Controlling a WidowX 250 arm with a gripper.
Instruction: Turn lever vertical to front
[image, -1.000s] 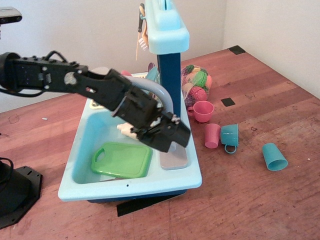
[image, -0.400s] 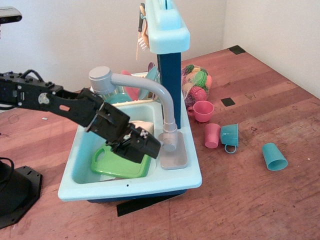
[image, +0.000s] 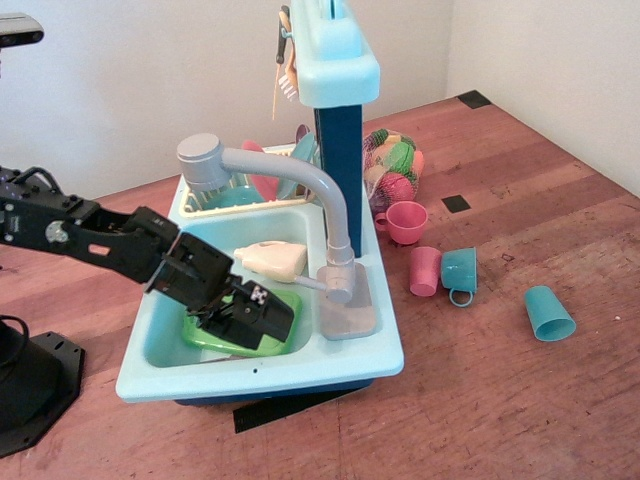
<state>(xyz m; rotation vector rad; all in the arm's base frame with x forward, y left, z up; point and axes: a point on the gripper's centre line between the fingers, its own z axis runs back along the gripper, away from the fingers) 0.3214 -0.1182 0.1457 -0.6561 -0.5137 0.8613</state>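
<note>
The grey toy faucet stands on the right rim of the light-blue sink (image: 260, 375). Its base knob (image: 340, 284) sits on a grey plate, and the long curved spout (image: 290, 170) ends in a round head at the left. The lever (image: 308, 283) is a thin light-grey handle that sticks out of the knob roughly level, pointing left over the basin. My black gripper (image: 268, 318) hangs low in the basin over a green cutting board (image: 290, 335), left of and below the lever's tip and apart from it. It holds nothing. I cannot make out how its jaws stand.
A cream bottle (image: 270, 260) lies in the basin behind the gripper. A dish rack with plates (image: 250, 190) and a blue pillar (image: 340, 150) stand behind the sink. Pink cups (image: 405, 222), teal cups (image: 460, 272) and a mesh bag of toys (image: 392, 165) lie to the right.
My arm has drawn back from the faucet base, moving left and down into the basin. The faucet, the lever and the cream bottle, which it covered before, now show.
</note>
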